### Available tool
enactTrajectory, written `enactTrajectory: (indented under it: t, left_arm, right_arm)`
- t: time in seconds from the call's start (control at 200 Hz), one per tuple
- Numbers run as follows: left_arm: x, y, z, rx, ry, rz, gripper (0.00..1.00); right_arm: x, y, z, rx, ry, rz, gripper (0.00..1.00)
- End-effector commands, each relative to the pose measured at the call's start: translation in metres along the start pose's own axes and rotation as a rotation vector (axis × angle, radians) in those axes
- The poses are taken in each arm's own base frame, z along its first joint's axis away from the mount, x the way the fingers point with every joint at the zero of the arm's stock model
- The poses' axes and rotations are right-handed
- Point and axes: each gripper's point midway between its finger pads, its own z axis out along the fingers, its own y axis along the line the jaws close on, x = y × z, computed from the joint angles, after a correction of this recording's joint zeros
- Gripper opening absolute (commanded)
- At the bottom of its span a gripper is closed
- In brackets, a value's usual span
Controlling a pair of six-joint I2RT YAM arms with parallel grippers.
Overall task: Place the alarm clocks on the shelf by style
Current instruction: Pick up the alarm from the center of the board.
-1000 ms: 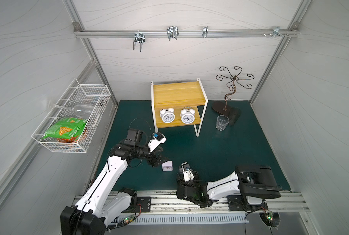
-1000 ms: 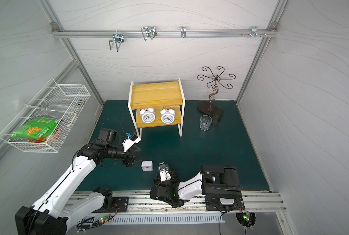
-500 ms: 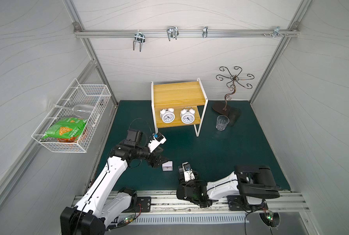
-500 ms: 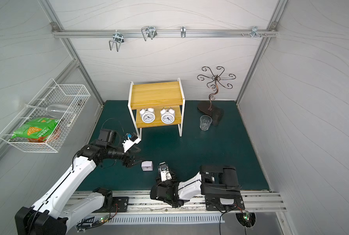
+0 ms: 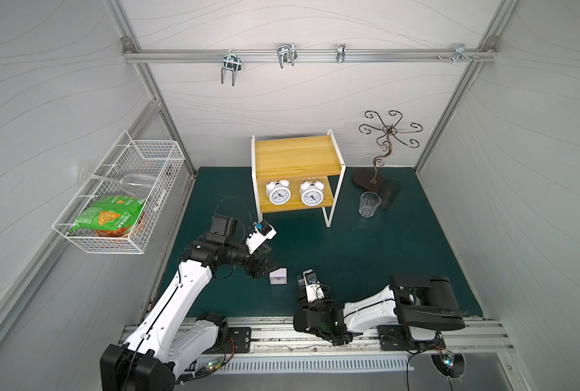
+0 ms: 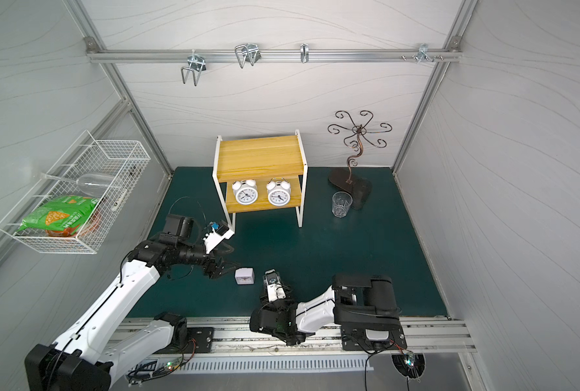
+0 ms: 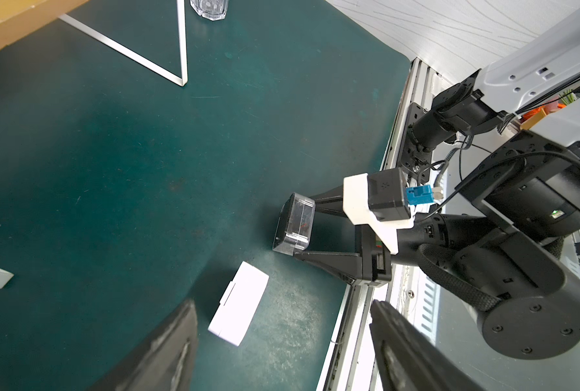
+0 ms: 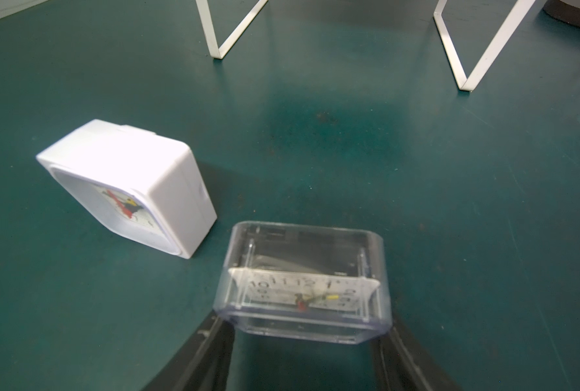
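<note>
Alarm clocks: four in view, two on the shelf [image 5: 295, 159], two on the tabletop [image 5: 349, 243].
Twin-bell clocks [image 5: 278, 193]: two round white ones, upright and side by side on the shelf's lower board, faces toward 6 o'clock in both top views.
White square clock [image 5: 278, 277]: stands on the tabletop at 6 o'clock from the shelf, well apart from it, face toward 6 o'clock.
Transparent square clock [image 8: 302, 281]: just beside the white square clock at its 3 o'clock, not touching it. Low at the tabletop; can't tell if it's lifted.
Right hand [image 8: 303, 333]: clenched on the transparent square clock, one finger against each side wall.
Left hand [image 5: 264, 269]: released, jaws spread, at 9 o'clock of the white square clock, just beside it, no contact.
Drinking glass [image 5: 369, 204]: upright at 3 o'clock of the shelf, next to the base of the dark scroll stand [image 5: 383, 152].
Wire basket [image 5: 122, 203]: on the wall at 9 o'clock, holds a green snack bag [image 5: 109, 216] and a wine glass [image 5: 133, 182] lying on its side.
</note>
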Motion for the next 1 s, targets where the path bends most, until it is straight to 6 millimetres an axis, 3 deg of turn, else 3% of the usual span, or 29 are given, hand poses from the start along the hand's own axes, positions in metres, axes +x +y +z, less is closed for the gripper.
enactTrajectory:
  t: [0.0, 0.355, 0.52, 0.74, 0.995]
  left_arm:
    - [-0.003, -0.004, -0.003, 0.009, -0.02, 0.024, 0.83]
    - [-0.003, -0.004, -0.003, 0.005, -0.019, 0.027, 0.82]
    - [-0.002, -0.004, -0.003, 0.006, -0.016, 0.026, 0.82]
    - [-0.003, -0.004, -0.004, 0.005, -0.018, 0.027, 0.82]
    - [-0.003, -0.005, -0.004, 0.005, -0.019, 0.025, 0.82]
  right_arm:
    - [-0.015, -0.004, -0.006, 0.016, -0.031, -0.01, 0.61]
    - [-0.038, -0.01, -0.016, 0.022, -0.041, -0.012, 0.59]
    - [-0.061, -0.016, -0.024, 0.024, 0.008, -0.024, 0.59]
    - [-0.102, -0.033, -0.04, 0.045, 0.065, -0.012, 0.59]
    - [-0.166, -0.046, -0.059, 0.024, 0.056, 0.017, 0.59]
